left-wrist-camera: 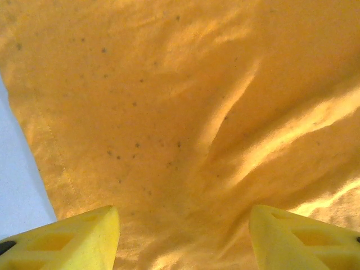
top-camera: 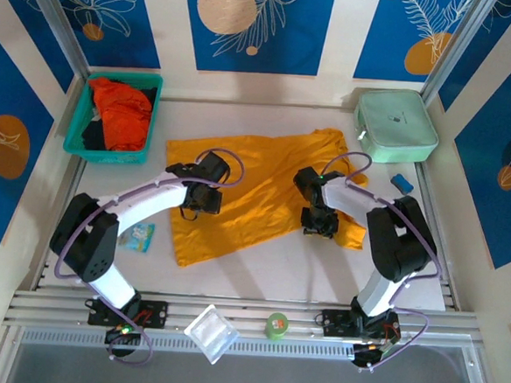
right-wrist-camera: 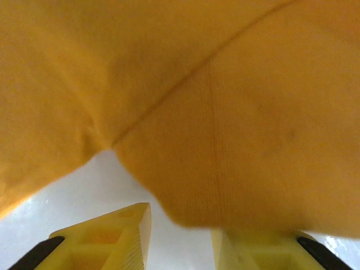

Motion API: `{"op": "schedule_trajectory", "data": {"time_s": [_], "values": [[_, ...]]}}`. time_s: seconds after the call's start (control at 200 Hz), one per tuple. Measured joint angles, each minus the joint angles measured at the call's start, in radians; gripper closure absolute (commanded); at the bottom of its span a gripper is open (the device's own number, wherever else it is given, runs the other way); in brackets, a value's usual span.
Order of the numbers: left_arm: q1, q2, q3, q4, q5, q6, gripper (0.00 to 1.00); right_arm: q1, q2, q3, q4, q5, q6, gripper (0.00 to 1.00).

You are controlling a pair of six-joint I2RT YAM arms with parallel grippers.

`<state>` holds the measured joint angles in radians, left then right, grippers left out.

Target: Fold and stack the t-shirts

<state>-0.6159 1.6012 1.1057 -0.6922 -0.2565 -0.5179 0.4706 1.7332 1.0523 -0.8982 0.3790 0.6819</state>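
Observation:
A mustard-yellow t-shirt [top-camera: 256, 187] lies spread and wrinkled across the middle of the table. Over its left part my left gripper [top-camera: 201, 198] points down at the cloth. In the left wrist view that gripper [left-wrist-camera: 183, 216] is open, with wide-set yellow fingers [left-wrist-camera: 73, 239] above creased yellow cloth [left-wrist-camera: 185, 112]. My right gripper [top-camera: 319, 222] is at the shirt's right lower edge. In the right wrist view it [right-wrist-camera: 180, 216] is open, white table shows between the fingers, and a hem of the shirt [right-wrist-camera: 236, 140] droops over the right fingertip. A red-orange t-shirt [top-camera: 125, 112] is bunched in the basket.
The teal basket [top-camera: 107, 155] stands at the back left and a mint-green box [top-camera: 396, 124] at the back right. A small blue item [top-camera: 402, 182] lies near the box. A packet [top-camera: 137, 235], a clear plastic tub [top-camera: 211, 332] and a green roll [top-camera: 277, 324] lie near the front edge.

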Motion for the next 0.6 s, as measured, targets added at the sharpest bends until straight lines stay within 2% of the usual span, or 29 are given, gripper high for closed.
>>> {"op": "schedule_trajectory", "data": {"time_s": [0.075, 0.125, 0.305, 0.49, 0.6], "values": [[0.0, 0.0, -0.01, 0.0, 0.003, 0.0, 0.37, 0.001, 0.04, 0.014, 0.002, 0.013, 0.0, 0.68], [0.0, 0.0, -0.01, 0.0, 0.003, 0.0, 0.37, 0.004, 0.053, 0.033, -0.01, 0.019, -0.001, 0.73], [0.0, 0.005, -0.01, 0.002, 0.003, 0.0, 0.37, 0.016, 0.083, 0.066, -0.027, 0.046, -0.005, 1.0], [0.0, 0.012, -0.01, 0.003, 0.003, 0.001, 0.37, 0.028, 0.076, 0.074, -0.041, 0.063, -0.006, 1.0], [0.0, 0.012, -0.01, 0.001, 0.003, 0.002, 0.37, 0.045, 0.007, 0.083, -0.086, 0.028, -0.032, 1.0]]}}
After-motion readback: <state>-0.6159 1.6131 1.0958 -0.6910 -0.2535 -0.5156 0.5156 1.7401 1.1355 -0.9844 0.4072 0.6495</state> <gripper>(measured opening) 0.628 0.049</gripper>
